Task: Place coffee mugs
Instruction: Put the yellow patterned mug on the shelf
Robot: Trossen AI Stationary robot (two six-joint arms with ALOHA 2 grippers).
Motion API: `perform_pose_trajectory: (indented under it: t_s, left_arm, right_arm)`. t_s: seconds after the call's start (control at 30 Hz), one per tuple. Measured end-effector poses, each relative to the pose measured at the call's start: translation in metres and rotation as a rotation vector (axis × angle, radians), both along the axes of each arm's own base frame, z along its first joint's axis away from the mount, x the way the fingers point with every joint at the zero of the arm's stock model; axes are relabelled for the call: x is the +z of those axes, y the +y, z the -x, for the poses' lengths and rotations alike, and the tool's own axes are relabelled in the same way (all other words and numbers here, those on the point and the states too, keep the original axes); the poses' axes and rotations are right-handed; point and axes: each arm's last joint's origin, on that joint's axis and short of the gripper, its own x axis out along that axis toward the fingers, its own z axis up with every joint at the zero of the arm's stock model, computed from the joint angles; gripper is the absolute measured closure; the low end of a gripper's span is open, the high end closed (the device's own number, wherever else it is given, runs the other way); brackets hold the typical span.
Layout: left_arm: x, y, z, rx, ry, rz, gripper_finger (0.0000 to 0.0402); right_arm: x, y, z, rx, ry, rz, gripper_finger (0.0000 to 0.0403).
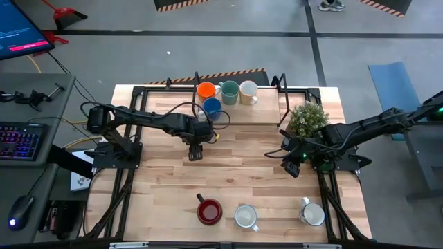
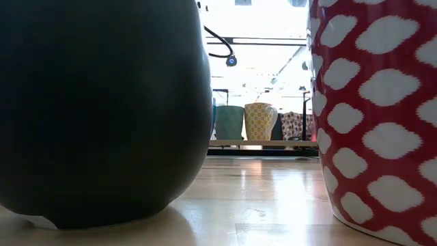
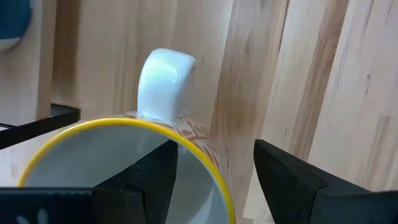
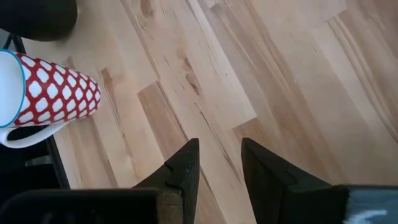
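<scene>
Four mugs [image 1: 223, 92] sit at the tabletop's [image 1: 242, 159] far edge, three near the front. Left end effector [image 3: 214, 171] is spread around a yellow-rimmed mug [image 3: 118, 155]. Right end effector [image 4: 217, 165] hangs apart, empty.

yellow-rimmed mug [image 3: 155, 124], open hand [image 3: 214, 177] astride rim

Grey concrete floor [image 1: 208, 52] with dark tape lines surrounds the pale wooden table [image 1: 242, 166]; a keyboard [image 1: 21, 142] glows on the side desk [image 1: 59, 111]
</scene>
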Motion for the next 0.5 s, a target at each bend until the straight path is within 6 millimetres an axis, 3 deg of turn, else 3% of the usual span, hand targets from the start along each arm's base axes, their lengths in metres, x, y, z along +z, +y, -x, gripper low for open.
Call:
perform_pose_trajectory:
  t_s: [0.33, 0.5]
  left_arm:
    - [0.0002, 0.0004, -0.0043, 0.008, -0.04, -0.003, 0.0203]
    - [0.0002, 0.0004, -0.0042, 0.028, -0.042, 0.002, 0.0226]
  right_arm:
    - [-0.0007, -0.0004, 0.0014, 0.045, 0.009, 0.029, 0.0304]
    - [-0.0008, -0.0004, 0.0016, 0.069, 0.006, 0.043, 0.0304]
